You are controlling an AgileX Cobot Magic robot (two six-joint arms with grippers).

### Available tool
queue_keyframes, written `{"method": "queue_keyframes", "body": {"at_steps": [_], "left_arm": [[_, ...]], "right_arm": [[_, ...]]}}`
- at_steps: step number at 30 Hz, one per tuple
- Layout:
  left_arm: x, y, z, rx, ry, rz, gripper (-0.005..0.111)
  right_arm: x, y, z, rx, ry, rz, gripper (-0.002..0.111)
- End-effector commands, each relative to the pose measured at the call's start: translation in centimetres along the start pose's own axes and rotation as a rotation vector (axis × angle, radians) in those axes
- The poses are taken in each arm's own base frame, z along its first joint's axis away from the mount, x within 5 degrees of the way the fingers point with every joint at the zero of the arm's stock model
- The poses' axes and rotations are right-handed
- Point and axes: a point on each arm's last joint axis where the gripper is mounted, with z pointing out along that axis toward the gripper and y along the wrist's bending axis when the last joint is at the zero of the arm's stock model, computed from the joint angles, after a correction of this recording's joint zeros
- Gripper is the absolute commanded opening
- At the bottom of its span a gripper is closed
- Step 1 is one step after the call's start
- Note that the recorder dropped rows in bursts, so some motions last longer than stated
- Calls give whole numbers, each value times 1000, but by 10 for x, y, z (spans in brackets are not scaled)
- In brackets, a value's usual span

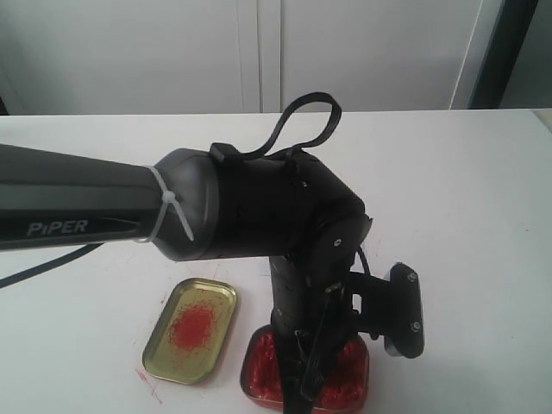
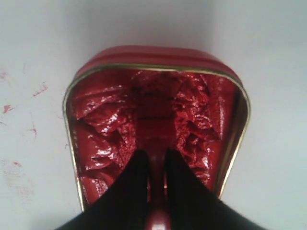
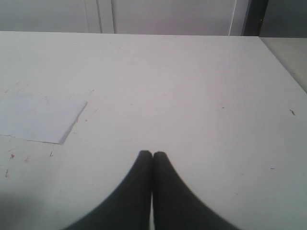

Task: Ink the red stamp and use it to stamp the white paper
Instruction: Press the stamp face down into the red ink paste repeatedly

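The red stamp [image 2: 154, 122] stands with its base down in the glossy red paste of the rounded red tin [image 2: 96, 129]. My left gripper [image 2: 153, 153] is shut on the stamp's narrow handle, straight above the tin. In the exterior view the left arm [image 1: 285, 216] reaches down into that red tin [image 1: 354, 375] at the table's front edge and hides the stamp. The white paper [image 3: 38, 120] lies flat on the table in the right wrist view, off to one side of my right gripper [image 3: 152, 154], which is shut on nothing above bare table.
A gold tin [image 1: 191, 329] with a red smear inside lies open just left of the red tin. Red ink marks [image 2: 38, 91] spot the table around the tins. The white table runs back to a pale wall [image 1: 259, 52].
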Motion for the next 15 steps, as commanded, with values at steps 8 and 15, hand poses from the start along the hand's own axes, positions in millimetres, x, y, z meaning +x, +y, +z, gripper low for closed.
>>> {"method": "queue_keyframes", "body": {"at_steps": [8,15], "left_arm": [[-3,-5,-6,-43,12,12,0],[-3,-5,-6,-43,12,-11,0]], "right_arm": [[0,0,0,6,-14,2,0],[0,0,0,6,-14,2,0]]}}
